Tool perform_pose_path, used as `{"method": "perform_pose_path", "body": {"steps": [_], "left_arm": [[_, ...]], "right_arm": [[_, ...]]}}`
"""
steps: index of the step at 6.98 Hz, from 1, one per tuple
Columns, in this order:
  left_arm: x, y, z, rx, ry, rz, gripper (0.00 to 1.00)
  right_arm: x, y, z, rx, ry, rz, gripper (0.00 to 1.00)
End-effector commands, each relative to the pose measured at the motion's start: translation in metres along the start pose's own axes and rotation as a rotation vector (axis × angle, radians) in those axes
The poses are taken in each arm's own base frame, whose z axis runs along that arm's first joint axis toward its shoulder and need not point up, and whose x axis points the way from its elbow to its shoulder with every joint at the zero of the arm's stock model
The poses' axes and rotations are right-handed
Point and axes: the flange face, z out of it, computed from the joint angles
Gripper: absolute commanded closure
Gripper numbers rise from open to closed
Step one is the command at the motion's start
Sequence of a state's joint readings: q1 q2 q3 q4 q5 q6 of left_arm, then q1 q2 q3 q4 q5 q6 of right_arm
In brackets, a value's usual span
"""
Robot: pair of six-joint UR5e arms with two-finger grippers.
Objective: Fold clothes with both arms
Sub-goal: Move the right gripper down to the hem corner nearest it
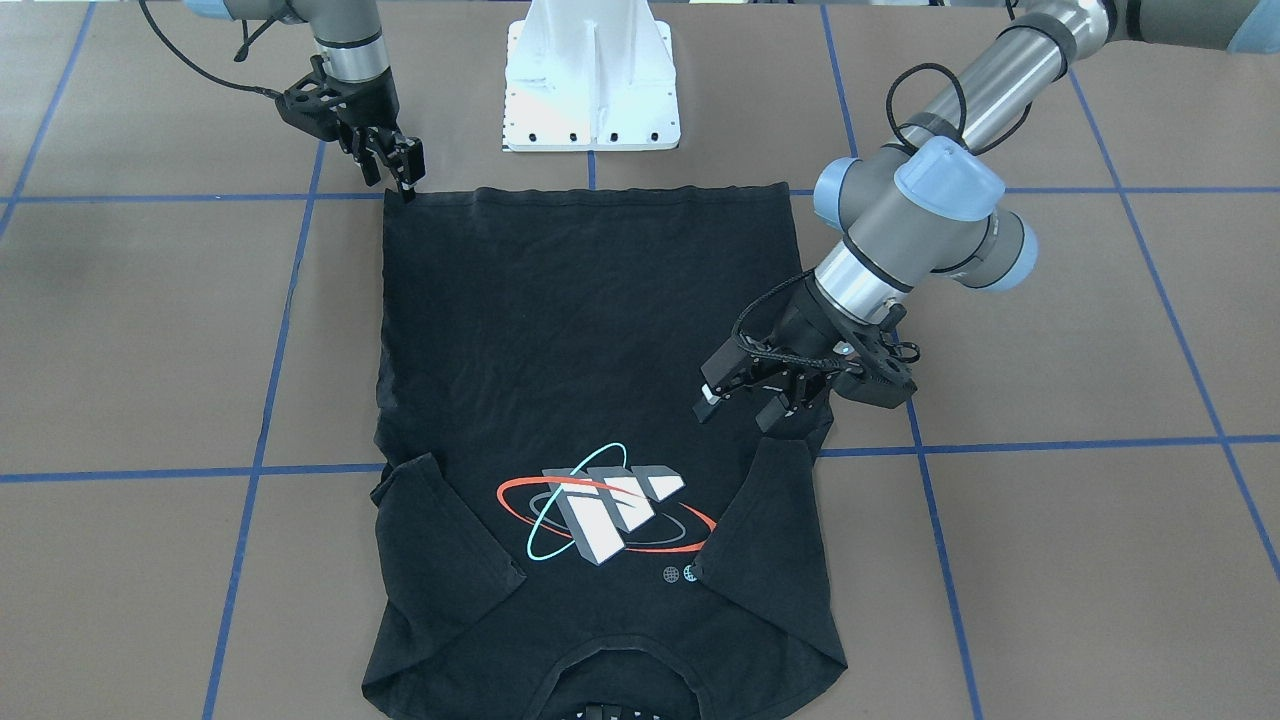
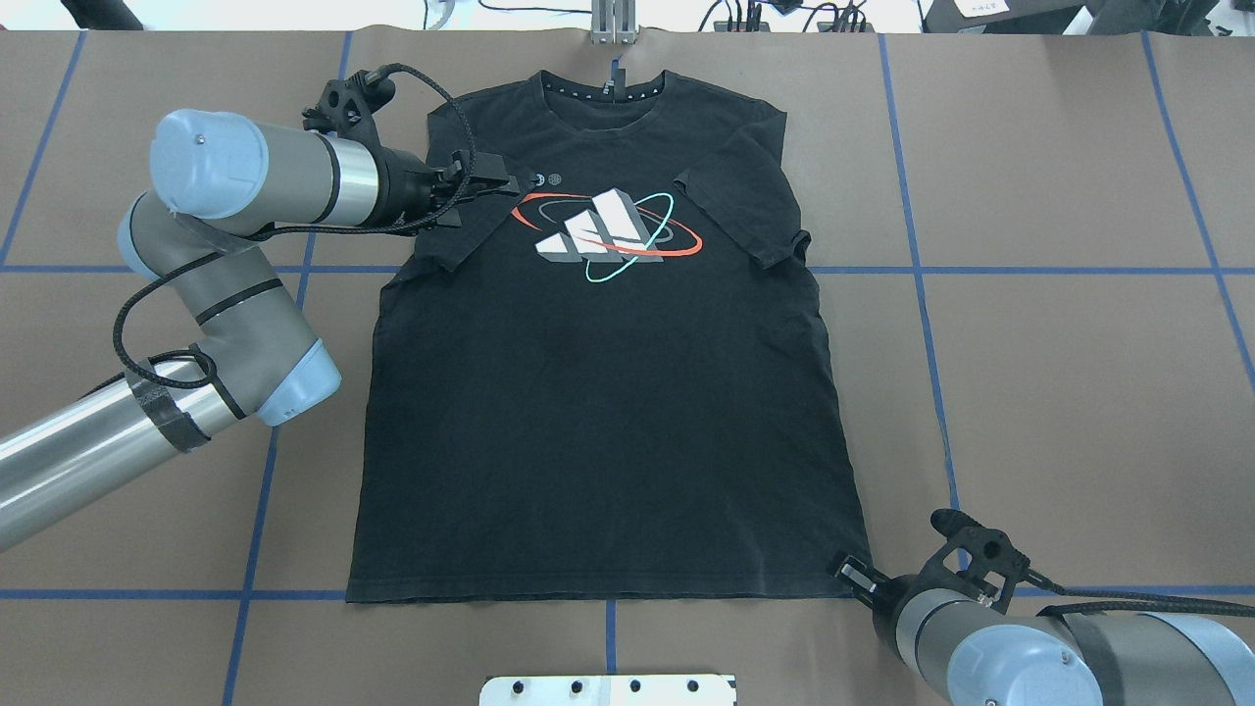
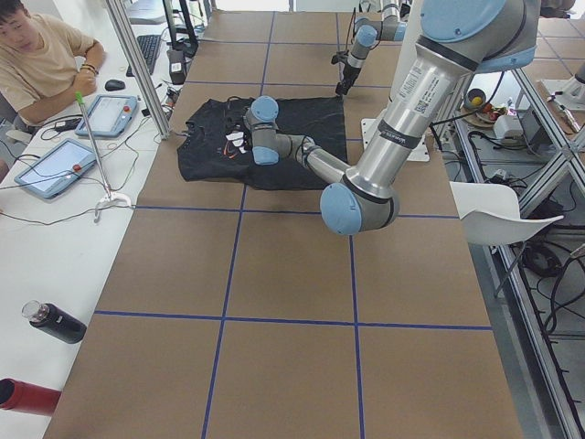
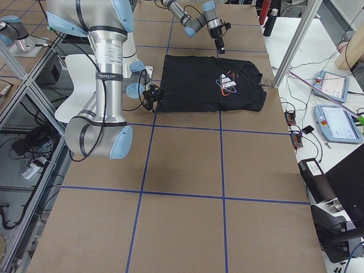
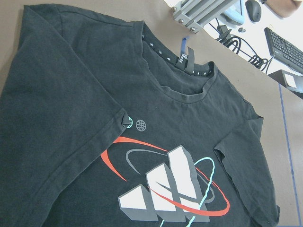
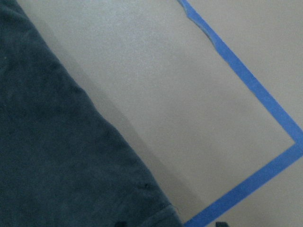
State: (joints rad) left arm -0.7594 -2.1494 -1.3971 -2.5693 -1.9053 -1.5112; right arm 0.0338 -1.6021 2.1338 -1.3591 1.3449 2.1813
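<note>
The black T-shirt [image 1: 590, 320] [image 2: 608, 392] lies flat and print up on the brown table, with both sleeves folded in onto the chest. Its collar is on the far side from the robot. My left gripper [image 1: 742, 405] is open and empty, hovering over the folded-in sleeve beside the print [image 2: 485, 184]. The left wrist view shows the collar, the print and that sleeve [image 5: 71, 118], with no fingers in sight. My right gripper [image 1: 395, 170] is open, low at the shirt's hem corner near the robot [image 2: 853, 574]. The right wrist view shows the hem corner [image 6: 47, 165] between two dark fingertips.
The white pedestal base [image 1: 590, 90] stands just behind the hem. Blue tape lines [image 2: 922, 270] grid the table. An operator [image 3: 37, 55] sits at a side desk with tablets [image 3: 55, 169]. Bottles [image 3: 55, 322] lie beside the table's left end.
</note>
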Motion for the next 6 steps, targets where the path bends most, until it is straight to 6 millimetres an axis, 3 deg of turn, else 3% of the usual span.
{"method": "perform_pose_path", "body": {"steps": [1, 3, 5, 6], "left_arm": [[-0.003, 0.000, 0.001, 0.000, -0.006, 0.000, 0.00], [-0.007, -0.001, 0.004, -0.001, -0.014, -0.003, 0.00], [-0.014, 0.000, 0.003, -0.001, -0.023, -0.008, 0.00], [-0.005, 0.002, 0.003, -0.003, -0.012, -0.093, 0.00]], "right_arm": [[0.002, 0.002, 0.004, 0.003, 0.007, -0.005, 0.42], [0.002, 0.002, 0.003, 0.003, 0.005, -0.005, 0.94], [-0.003, 0.003, -0.010, -0.017, -0.014, 0.000, 1.00], [-0.003, 0.004, -0.012, -0.023, -0.016, -0.001, 1.00]]}}
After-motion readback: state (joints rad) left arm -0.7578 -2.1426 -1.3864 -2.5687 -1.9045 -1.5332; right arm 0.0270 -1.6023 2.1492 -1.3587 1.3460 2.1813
